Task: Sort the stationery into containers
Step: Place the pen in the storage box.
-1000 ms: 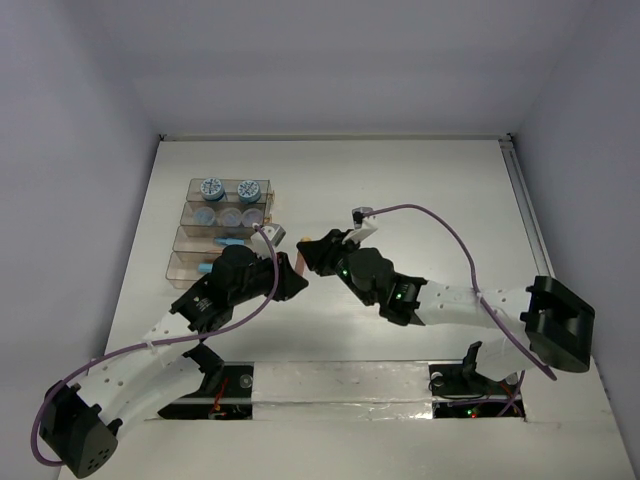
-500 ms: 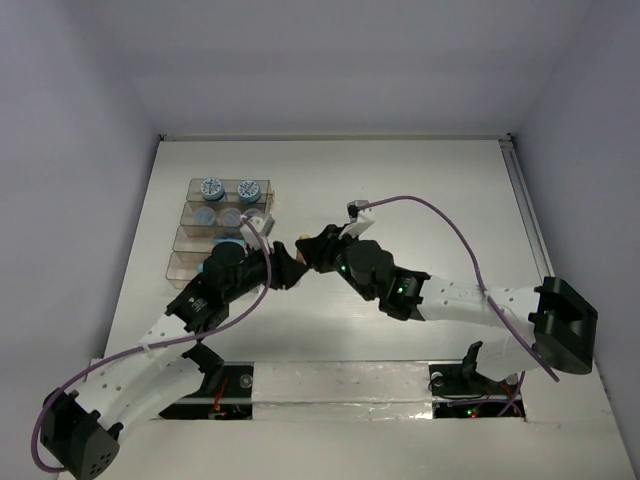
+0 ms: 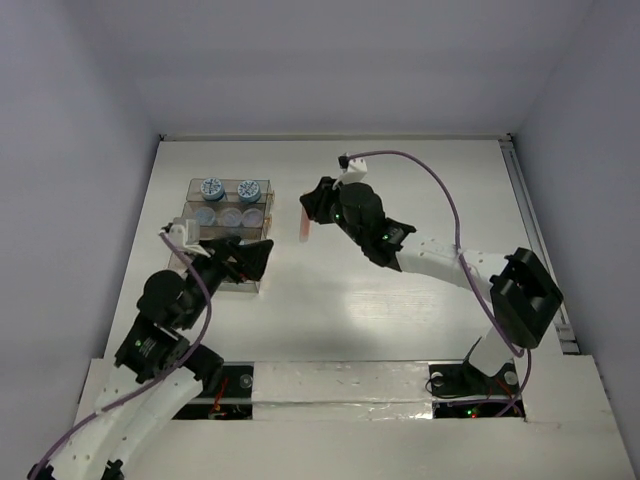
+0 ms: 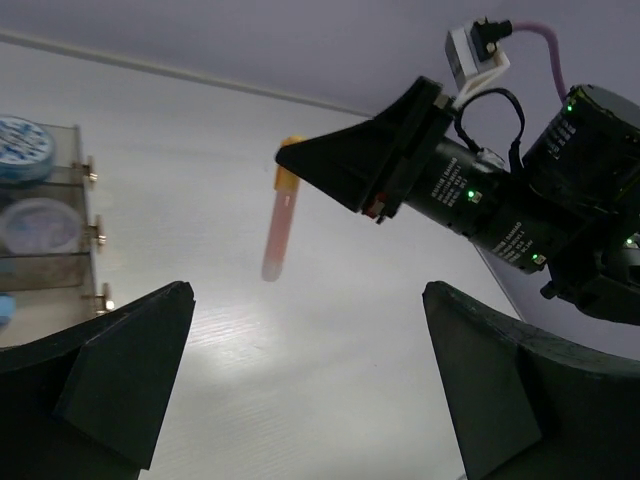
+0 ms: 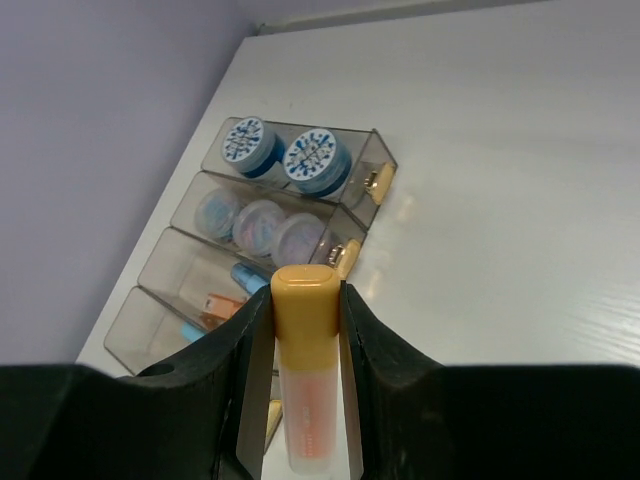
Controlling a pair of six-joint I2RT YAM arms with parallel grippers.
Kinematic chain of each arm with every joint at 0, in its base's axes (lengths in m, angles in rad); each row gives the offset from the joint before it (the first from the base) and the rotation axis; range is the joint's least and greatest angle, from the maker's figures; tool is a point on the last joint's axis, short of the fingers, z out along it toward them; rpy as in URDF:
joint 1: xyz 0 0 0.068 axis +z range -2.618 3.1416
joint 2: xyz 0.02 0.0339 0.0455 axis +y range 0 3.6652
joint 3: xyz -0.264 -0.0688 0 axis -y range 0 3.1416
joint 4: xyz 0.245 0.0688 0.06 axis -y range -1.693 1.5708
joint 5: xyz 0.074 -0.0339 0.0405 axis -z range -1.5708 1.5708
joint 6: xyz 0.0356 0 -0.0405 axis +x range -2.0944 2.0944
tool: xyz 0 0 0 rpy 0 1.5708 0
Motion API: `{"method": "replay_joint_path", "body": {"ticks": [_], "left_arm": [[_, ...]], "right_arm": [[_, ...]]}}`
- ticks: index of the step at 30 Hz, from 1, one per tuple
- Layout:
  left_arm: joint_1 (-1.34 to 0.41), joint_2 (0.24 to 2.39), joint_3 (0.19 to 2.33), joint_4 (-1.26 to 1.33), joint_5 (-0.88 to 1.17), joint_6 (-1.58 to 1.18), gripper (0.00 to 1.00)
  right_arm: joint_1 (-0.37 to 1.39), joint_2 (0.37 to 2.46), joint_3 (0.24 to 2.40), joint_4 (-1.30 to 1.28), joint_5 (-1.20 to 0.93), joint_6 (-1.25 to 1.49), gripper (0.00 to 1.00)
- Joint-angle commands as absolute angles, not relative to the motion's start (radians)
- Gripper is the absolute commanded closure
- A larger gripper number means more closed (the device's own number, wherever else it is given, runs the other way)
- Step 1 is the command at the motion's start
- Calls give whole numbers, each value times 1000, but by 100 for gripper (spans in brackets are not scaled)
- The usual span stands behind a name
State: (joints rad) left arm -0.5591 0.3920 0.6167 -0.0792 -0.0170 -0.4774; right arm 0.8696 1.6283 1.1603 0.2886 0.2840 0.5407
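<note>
A pen (image 5: 304, 395) with a yellow-orange cap and a clear pinkish barrel hangs cap-up between the jaws of my right gripper (image 5: 305, 312), which is shut on it. From above, the right gripper (image 3: 309, 214) holds the pen (image 3: 303, 228) over the table, right of the containers (image 3: 183, 264). My left gripper (image 3: 260, 262) stands wide open and holds nothing, at the containers' near right corner. In the left wrist view the pen (image 4: 277, 228) dangles from the right gripper (image 4: 335, 168), beyond my open left gripper (image 4: 308, 300).
The containers (image 5: 160, 272) form four stepped clear brown trays. The far tray holds two blue patterned jars (image 5: 316, 158), the one below it pale jars (image 5: 260, 222), and the lower ones a blue pen (image 5: 250, 278) and an orange pen (image 5: 222, 303). Pale lavender walls enclose the table.
My left gripper has opened, let go of the pen and drawn back left to the containers. The right gripper has kept the pen and carried it farther from the arm bases.
</note>
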Motion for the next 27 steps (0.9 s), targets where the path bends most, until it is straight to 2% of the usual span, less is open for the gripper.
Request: {"method": "replay_joint_path", "body": {"ticks": [1, 5, 11, 18, 27], "left_arm": [[-558, 299, 715, -231, -196, -417, 1], [-558, 247, 781, -258, -369, -338, 1], [-558, 213, 772, -252, -469, -275, 1], [-558, 144, 730, -232, -488, -261, 1], [-558, 160, 732, -236, -482, -253, 1]], "right_arm": [[876, 1655, 1226, 333, 134, 499, 100], [936, 1770, 1343, 321, -50, 416, 100], [994, 1994, 1589, 233, -264, 206, 100], [1012, 2169, 1842, 80, -483, -35, 100], [1055, 2321, 2035, -78, -577, -107, 100]]}}
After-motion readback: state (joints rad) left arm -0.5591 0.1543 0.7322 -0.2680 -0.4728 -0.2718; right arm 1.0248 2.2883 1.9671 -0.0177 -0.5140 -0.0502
